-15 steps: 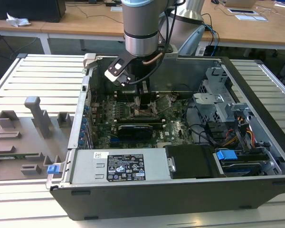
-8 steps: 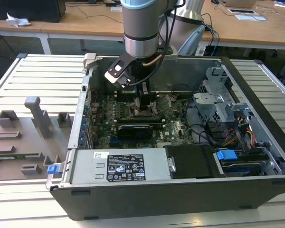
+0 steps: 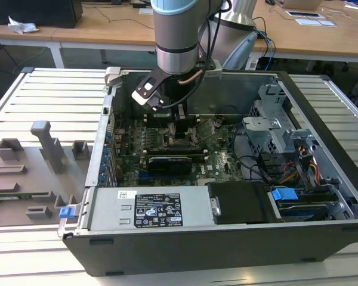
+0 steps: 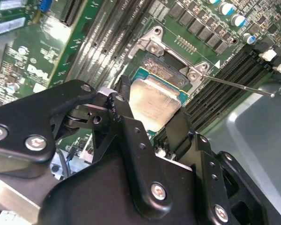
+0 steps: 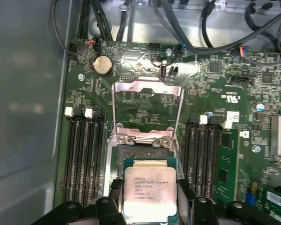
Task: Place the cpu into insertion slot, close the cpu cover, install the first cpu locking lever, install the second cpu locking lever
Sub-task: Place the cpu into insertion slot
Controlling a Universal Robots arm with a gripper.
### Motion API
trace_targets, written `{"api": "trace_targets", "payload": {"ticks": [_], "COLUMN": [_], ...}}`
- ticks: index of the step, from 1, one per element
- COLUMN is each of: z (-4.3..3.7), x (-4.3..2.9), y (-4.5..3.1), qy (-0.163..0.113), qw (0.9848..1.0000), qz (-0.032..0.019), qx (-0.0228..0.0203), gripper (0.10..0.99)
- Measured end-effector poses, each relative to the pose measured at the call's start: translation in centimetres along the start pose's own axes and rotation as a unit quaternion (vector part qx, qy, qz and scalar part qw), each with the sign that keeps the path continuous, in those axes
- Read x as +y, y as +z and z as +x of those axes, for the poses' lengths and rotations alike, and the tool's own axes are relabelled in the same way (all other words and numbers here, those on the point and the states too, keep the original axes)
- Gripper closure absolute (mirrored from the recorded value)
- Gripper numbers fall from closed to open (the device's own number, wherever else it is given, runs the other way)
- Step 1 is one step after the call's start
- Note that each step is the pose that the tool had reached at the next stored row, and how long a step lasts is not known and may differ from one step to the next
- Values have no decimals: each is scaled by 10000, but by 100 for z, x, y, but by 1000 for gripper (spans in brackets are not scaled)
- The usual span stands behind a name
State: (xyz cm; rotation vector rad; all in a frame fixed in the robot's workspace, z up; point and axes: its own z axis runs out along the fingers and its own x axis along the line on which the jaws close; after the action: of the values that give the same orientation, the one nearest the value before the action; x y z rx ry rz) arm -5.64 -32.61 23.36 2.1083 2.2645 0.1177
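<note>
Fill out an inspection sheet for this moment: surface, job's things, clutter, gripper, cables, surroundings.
Surface: a slatted table carries the open computer case.
Job's things: the cpu is at the insertion slot; whether it is seated cannot be told. The cpu cover is swung open. A locking lever stands free.
Clutter: a grey fixture tray lies beside the case, on the exterior view's left.
Gripper: the gripper is shut on the cpu, with fingers on two opposite edges.
Cables: a coloured bundle lies inside the case toward the exterior view's right, apart from the slot.
Surroundings: wooden desks stand behind the table.
</note>
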Motion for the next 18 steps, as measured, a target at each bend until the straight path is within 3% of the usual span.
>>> {"api": "trace_targets", "payload": {"ticks": [1, 3, 8, 10, 18], "z": [26, 84, 99, 101, 123], "x": [0, 1, -4, -7, -15], "y": [20, 68, 135, 168, 283], "qy": [3, 2, 36, 80, 191], "qw": [10000, 10000, 9998, 9997, 9995], "qz": [0, 7, 12, 15, 16], "qx": [-4, -99, -174, -226, -242], "gripper": [541, 541, 541, 541, 541]}}
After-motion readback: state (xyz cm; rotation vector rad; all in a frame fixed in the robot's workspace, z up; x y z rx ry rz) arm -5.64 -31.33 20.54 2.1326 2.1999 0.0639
